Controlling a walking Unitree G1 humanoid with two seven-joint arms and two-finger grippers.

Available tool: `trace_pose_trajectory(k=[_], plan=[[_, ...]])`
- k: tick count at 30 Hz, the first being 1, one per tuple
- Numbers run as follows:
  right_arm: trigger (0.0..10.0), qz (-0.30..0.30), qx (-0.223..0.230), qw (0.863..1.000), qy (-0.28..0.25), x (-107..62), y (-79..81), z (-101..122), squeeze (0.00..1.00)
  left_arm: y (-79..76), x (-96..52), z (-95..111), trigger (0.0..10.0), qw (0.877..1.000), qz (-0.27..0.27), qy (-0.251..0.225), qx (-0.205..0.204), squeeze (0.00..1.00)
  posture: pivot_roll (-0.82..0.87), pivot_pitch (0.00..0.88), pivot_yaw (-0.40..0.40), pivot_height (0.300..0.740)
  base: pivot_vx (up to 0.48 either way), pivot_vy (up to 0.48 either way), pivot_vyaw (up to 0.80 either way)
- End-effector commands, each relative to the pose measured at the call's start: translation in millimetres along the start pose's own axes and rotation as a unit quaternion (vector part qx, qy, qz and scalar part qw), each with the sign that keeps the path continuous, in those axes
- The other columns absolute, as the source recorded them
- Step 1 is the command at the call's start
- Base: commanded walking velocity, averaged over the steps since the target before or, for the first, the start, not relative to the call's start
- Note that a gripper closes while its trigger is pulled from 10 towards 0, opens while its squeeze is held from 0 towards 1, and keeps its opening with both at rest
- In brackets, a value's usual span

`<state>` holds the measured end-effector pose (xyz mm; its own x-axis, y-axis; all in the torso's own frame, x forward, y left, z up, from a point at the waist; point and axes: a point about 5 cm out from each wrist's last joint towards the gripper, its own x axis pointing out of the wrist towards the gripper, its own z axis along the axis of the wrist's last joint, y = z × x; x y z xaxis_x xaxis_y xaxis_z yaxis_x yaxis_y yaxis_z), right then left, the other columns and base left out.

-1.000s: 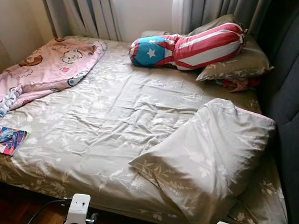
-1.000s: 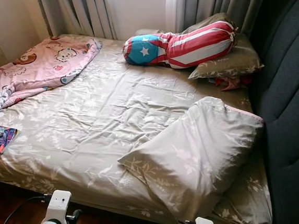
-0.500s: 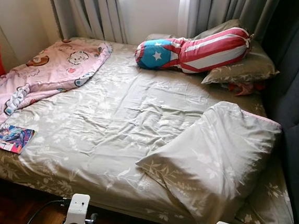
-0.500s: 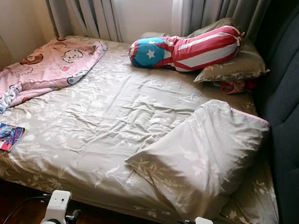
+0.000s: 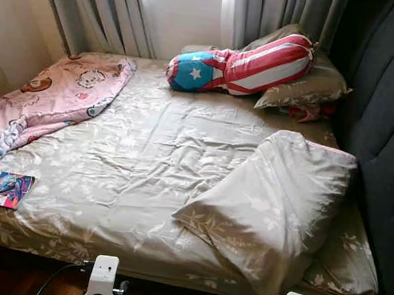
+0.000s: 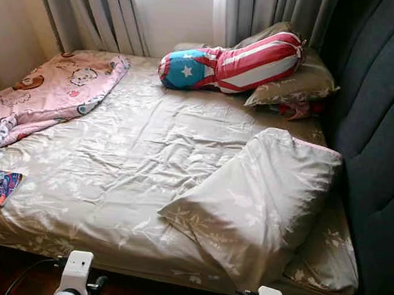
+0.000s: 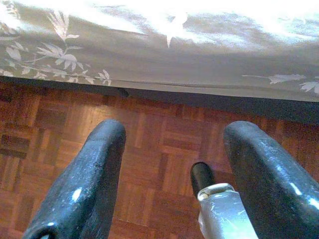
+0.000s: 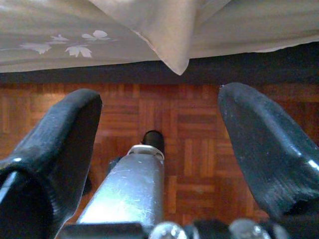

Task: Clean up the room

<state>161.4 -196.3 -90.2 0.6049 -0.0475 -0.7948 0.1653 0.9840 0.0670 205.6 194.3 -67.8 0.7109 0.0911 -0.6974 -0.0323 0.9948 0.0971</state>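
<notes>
- The bed [image 5: 133, 163] takes up most of the head views, under a rumpled beige sheet with a pale leaf print.
- A dark padded headboard [image 5: 393, 116] runs along the robot's right side of the bed.
- Grey curtains [image 5: 98, 11] hang behind the far edge, with a bright window between them.
- A pink quilt [image 5: 53, 97] with cartoon animals is bunched on the left, from the far corner down over the left edge.
- A big pillow [image 5: 275, 203] in the same leaf print lies askew at the near right, one corner hanging past the bed's edge.
- A bolster [image 5: 242, 60] in red and white stripes, with a blue end bearing a white star, lies at the far end, leaning on a second pillow [image 5: 306, 84].
- A comic [image 5: 1, 188] lies flat at the near left corner, just below the quilt.
- The left gripper [image 7: 172, 164] hangs over parquet floor [image 7: 159, 134] beside the bed, its 2 fingers spread apart and holding nothing.
- The right gripper [image 8: 159, 144] hangs likewise, fingers wide apart and empty, beneath the big pillow's drooping corner.
</notes>
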Motion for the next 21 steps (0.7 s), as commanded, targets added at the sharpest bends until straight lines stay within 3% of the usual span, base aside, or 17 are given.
trace_pose_trajectory(k=[1,21], plan=[[10.0,0.001,-0.007,1.0,0.002,0.0,-0.2,-0.1,0.0,1.2,-0.6,-4.1,10.0,1.0,0.007,0.012,-0.01,0.0,-0.07,0.0,0.005,0.712,0.0,0.0,0.0],[10.0,-0.002,-0.017,1.0,0.002,-0.5,-5.4,1.1,0.0,-4.2,-2.6,-10.7,10.0,1.0,0.004,0.02,-0.016,0.0,-0.09,0.0,0.002,0.712,0.0,0.0,0.0]])
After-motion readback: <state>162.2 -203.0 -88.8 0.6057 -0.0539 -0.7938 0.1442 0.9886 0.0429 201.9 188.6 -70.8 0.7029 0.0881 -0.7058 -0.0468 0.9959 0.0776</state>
